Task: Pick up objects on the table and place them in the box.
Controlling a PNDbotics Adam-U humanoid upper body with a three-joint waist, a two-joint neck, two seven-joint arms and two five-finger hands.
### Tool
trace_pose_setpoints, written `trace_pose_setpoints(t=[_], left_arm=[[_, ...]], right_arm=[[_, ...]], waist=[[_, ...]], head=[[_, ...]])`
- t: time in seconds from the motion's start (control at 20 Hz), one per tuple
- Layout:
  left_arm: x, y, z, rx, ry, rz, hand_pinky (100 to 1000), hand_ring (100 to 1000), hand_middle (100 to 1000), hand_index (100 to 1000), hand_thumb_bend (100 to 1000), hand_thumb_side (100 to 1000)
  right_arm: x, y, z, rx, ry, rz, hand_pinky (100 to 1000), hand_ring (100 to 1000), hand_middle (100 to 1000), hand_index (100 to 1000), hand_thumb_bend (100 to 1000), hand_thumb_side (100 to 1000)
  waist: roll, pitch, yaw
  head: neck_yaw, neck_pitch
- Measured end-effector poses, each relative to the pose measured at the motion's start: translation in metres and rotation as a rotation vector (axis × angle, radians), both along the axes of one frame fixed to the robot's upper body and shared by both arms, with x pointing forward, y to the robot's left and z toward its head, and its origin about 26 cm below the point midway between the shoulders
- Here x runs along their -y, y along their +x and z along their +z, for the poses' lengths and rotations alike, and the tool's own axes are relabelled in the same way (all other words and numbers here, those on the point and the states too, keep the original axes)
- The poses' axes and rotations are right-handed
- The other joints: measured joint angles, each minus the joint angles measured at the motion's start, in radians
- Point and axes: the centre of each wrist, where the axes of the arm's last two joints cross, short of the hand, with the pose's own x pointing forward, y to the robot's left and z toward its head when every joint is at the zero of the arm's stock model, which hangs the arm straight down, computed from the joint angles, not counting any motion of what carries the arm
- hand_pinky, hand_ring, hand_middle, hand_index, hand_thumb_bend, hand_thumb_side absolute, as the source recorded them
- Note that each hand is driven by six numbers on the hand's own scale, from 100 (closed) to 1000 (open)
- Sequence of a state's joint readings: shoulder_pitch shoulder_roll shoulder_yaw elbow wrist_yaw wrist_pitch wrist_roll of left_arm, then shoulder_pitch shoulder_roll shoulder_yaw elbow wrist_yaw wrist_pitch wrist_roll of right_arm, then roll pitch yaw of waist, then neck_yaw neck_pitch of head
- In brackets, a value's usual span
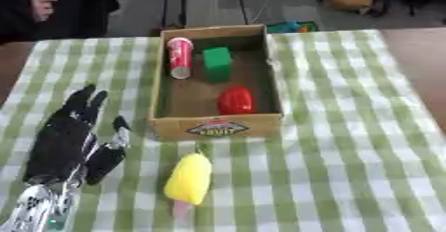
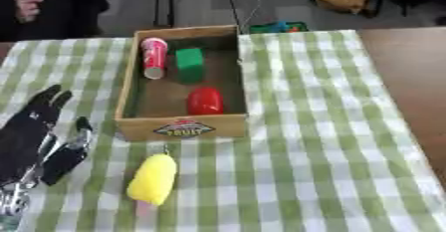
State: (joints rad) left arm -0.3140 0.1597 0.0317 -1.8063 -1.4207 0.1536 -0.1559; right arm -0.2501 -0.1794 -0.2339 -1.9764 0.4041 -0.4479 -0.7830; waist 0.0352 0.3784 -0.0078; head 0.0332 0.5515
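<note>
The table [image 1: 348, 126], under a green and white checked cloth, carries a shallow cardboard box [image 1: 216, 126] set near its far middle, with a printed label on the front wall. Everything else is easiest placed against that box.

To the left of the box, down toward the near edge of the table, the left hand [image 1: 65, 136] hovers just above the cloth, its fingers [image 1: 83, 104] straight and slightly spread, the thumb standing off toward the box; it holds nothing. The right hand shows in neither view.

Just in front of the box, near the middle of its front wall, lies a yellow object [image 1: 190, 177], long and rounded, with a pale pink end pointing away from the box. It is the only thing not yet in the box, so the task looks nearly done.

Inside the box, a red and white cup stands by the left wall, a green block [image 1: 217, 62] sits beside it at the far end, and a red rounded object [image 1: 235, 100] rests at the front right.

The risks: the yellow object looks smooth and could roll from closing fingers, and a low carry could knock the box's front wall, or the drop could land on the red object
</note>
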Motion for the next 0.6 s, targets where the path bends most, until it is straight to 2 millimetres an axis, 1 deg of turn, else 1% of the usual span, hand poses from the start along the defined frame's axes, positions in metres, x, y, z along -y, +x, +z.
trace_pose_setpoints(t=[0.05,0.1,0.2,0.35,0.45,0.6], left_arm=[[-0.0012,0.0004,0.0013,0.002,0.014,0.006,954,1000,1000,1000,100,1000],[-0.0024,0.0004,0.0018,0.003,0.026,0.012,1000,1000,1000,1000,100,1000],[-0.0048,0.0006,0.0029,0.004,0.046,0.025,1000,1000,1000,1000,100,1000],[-0.0078,0.0013,0.0061,0.01,0.073,0.049,1000,1000,1000,1000,100,970],[-0.0089,0.0014,0.0066,0.006,0.083,0.059,1000,1000,1000,1000,100,983],[-0.0108,0.0016,0.0077,-0.005,0.093,0.063,1000,1000,1000,1000,100,979]], right_arm=[[0.0001,-0.0001,-0.0001,0.0,0.0,0.0,419,432,317,454,100,759],[0.0001,-0.0001,-0.0002,-0.001,0.0,0.0,418,431,317,454,100,760],[0.0001,-0.0001,-0.0003,-0.001,0.0,0.0,418,431,316,454,100,760],[0.0002,-0.0002,-0.0004,-0.002,0.0,0.0,418,431,317,454,100,760],[0.0003,-0.0004,-0.0008,-0.003,-0.001,0.0,418,431,317,454,100,760],[0.0003,-0.0004,-0.0009,-0.003,-0.002,0.0,418,431,316,454,100,760]], waist=[[0.0,0.0,0.0],[0.0,0.0,0.0],[0.0,0.001,0.0],[0.0,0.003,-0.001],[0.0,0.004,-0.001],[0.0,0.005,-0.004]], head=[[0.0,0.0],[0.001,0.0],[0.003,0.0],[0.005,-0.004],[0.007,-0.007],[0.009,-0.008]])
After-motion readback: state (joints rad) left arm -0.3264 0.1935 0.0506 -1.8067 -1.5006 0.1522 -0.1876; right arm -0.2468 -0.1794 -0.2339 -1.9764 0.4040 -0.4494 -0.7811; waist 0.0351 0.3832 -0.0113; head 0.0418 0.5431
